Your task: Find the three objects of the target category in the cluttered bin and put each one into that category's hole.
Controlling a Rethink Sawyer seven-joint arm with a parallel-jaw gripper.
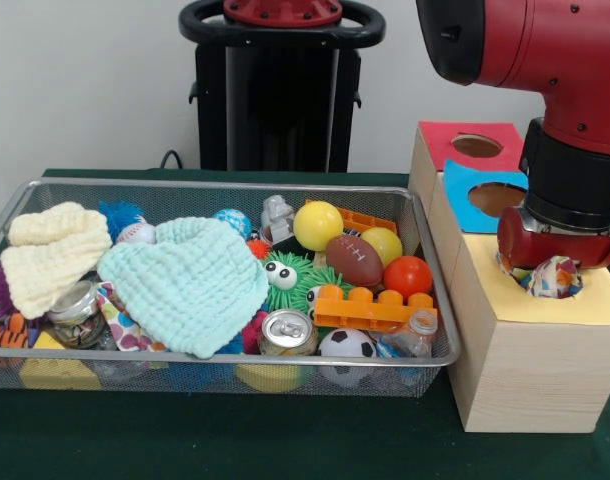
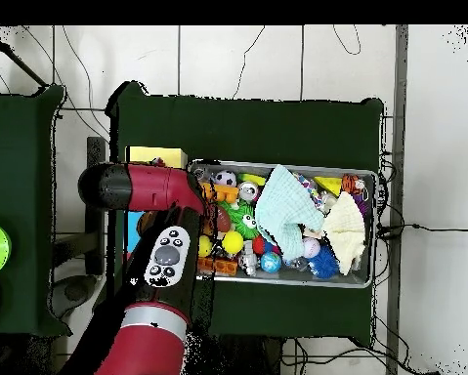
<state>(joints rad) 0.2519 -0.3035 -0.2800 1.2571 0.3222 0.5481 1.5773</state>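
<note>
**Patterned cloth poised at the yellow box's opening**

The red arm's pincer (image 1: 557,262) sits low over the hole (image 1: 545,282) in the yellow top of the pale wooden box (image 1: 525,370), at about three o'clock from the cluttered bin (image 1: 215,372) in the front view. A bunched piece of colourfully patterned fabric (image 1: 555,276) sits right under it in the hole's mouth, placed there, it seems, so it will drop through. Whether the pincer is clamped on the cloth or apart cannot be told; its tips are hidden. A polka-dot piece (image 1: 123,325) peeks out beneath the mint waffle cloth (image 1: 190,285) at the bin's seven o'clock, probably the next target. The blue-topped hole (image 1: 497,198) and red-topped hole (image 1: 477,146) lie behind. Bin and boxes share the green desk (image 1: 285,440).
</note>
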